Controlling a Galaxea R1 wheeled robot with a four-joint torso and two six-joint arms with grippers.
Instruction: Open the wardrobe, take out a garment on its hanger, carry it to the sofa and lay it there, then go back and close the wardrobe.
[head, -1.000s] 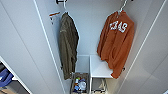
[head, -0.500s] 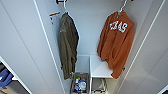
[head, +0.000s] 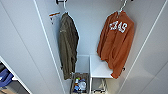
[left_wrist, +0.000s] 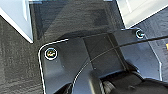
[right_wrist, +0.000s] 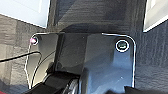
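Garment (head: 115, 45) hangs on hanger (head: 121, 7) inside open wardrobe (head: 25, 45).

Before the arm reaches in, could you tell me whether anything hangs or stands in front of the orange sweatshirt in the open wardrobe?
Nothing visible does: the garment hangs unobstructed on its hanger, the doors are open, and the olive jacket hangs well apart.

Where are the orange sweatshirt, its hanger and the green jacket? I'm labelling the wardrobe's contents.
orange sweatshirt (head: 113, 47): head view, middle of its front, below the white letters.
hanger (head: 122, 7): head view, its thin white neck above the hood.
green jacket (head: 67, 42): head view, middle of its body.
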